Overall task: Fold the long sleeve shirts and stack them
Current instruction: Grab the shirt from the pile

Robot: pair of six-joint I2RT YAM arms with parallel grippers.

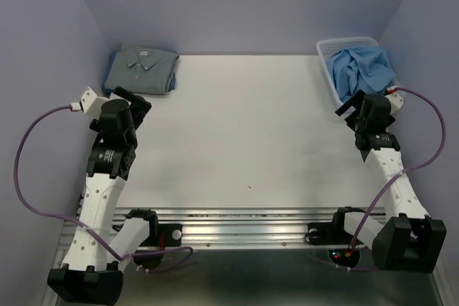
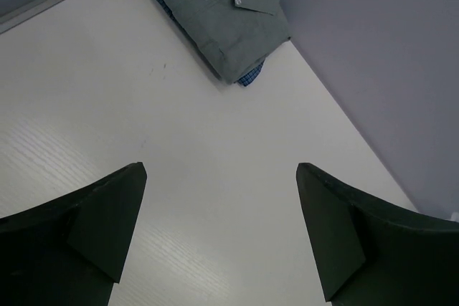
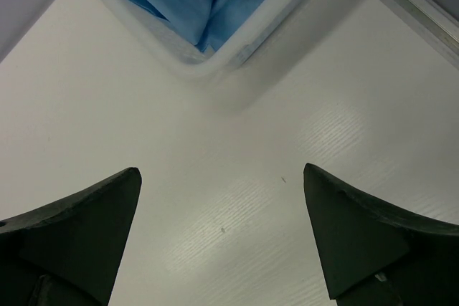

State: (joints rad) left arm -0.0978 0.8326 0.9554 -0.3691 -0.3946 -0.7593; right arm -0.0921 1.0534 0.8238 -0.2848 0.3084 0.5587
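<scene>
Shirts, status: the grey-blue shirt (image 1: pixel 141 69) lies folded, collar up, at the upper left of the top view, in the far corner of the tabletop (image 1: pixel 244 127). A strip of blue checked cloth (image 2: pixel 251 77) shows under its edge in the left wrist view; I cannot tell what it belongs to. The sky-blue shirt (image 1: pixel 362 69) is bunched, unfolded, inside the white basket (image 1: pixel 344 42) at the upper right.

Left claw (image 1: pixel 135 102): jaws wide apart, nothing between them, bare tabletop below. The folded shirt sits at the top of its wrist view, apart from the fingers.

Right claw (image 1: pixel 350 110): likewise spread wide and empty, just beside the basket's near corner. Its wrist view shows the basket wall and blue cloth at the top edge, ahead of the fingertips.

Judgement: one shirt looks done, one is not yet begun. The step in hand is lifting the sky-blue shirt out. The right arm is plainly nearer; the left is well apart, across the tabletop. The shirt lies up-frame from the right claw, behind the basket wall, so I expect to go up and over the rim. I read no long axis in the crumple, so I would take the nearest raised fold. Risk: dragging the basket along.
</scene>
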